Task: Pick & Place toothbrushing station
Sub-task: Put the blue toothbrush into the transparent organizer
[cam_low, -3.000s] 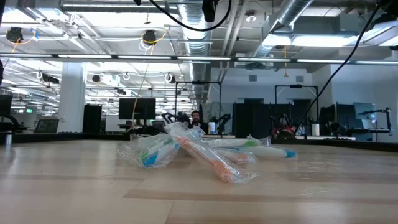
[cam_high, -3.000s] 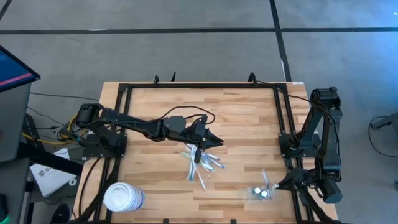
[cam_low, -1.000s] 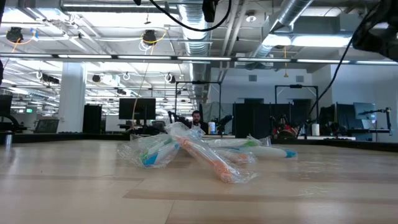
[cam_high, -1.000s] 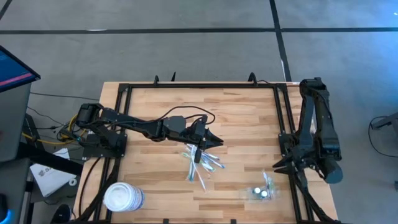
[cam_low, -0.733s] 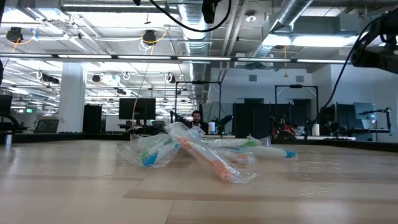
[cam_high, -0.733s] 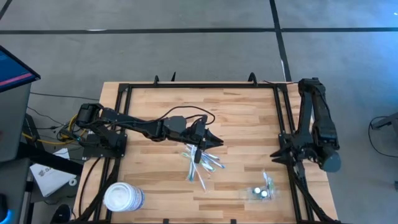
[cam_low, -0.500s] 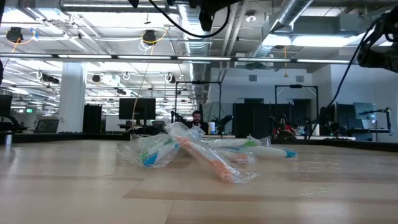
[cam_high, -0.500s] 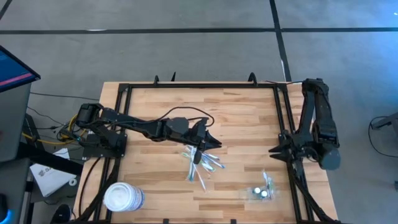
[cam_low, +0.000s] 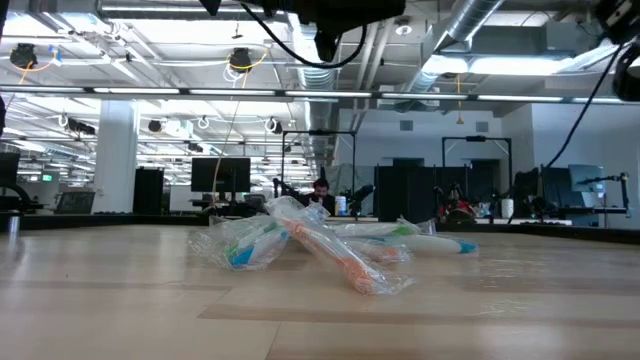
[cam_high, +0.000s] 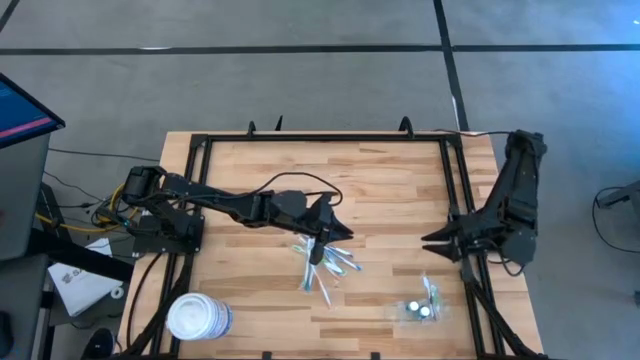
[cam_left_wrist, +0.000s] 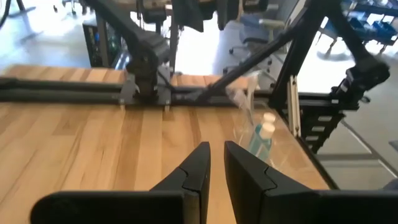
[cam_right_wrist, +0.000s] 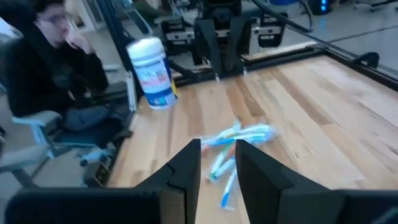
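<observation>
The small clear plastic toothbrushing station (cam_high: 420,308) sits lower right on the wooden bench (cam_high: 390,190). Left gripper (cam_high: 338,232) and right gripper (cam_high: 432,244), centre and right, show narrowly parted fingers (cam_left_wrist: 198,168), grasping nothing.

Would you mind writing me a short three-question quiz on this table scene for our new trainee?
1. Fill in: the large white round tub stands on the ____ arm's side of the wooden table.
2. True or false: the right gripper holds the small clear plastic holder.
3. The left gripper is nearest to: A the tub, B the pile of plastic-wrapped toothbrushes, C the holder.
Key: 1 left; 2 false; 3 B.
</observation>
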{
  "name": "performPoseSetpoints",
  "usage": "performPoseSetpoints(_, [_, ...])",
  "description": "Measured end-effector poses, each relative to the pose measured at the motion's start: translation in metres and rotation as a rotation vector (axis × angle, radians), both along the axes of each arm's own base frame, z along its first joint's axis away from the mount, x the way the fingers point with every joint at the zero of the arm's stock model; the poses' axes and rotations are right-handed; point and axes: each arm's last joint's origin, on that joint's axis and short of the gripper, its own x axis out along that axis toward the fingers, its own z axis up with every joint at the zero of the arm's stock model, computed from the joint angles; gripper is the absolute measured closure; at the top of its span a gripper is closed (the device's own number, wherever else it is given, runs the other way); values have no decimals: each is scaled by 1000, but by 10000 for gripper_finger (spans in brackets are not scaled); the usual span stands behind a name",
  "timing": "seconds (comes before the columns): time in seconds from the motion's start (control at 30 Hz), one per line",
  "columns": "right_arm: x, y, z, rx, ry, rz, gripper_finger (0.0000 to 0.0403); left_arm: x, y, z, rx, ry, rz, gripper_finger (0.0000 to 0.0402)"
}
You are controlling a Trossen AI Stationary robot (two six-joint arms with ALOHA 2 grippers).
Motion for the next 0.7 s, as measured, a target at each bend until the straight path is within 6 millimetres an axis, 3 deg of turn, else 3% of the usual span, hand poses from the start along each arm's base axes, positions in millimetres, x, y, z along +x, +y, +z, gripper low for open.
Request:
performPoseSetpoints(0.37, [37,-8,-9,-50,91,-130,311,-1,2,-4,1,39,6,361])
performPoseSetpoints(0.7, [53,-16,-3,-98,72,-105,311,-8,19,-23,-76,271,88,361])
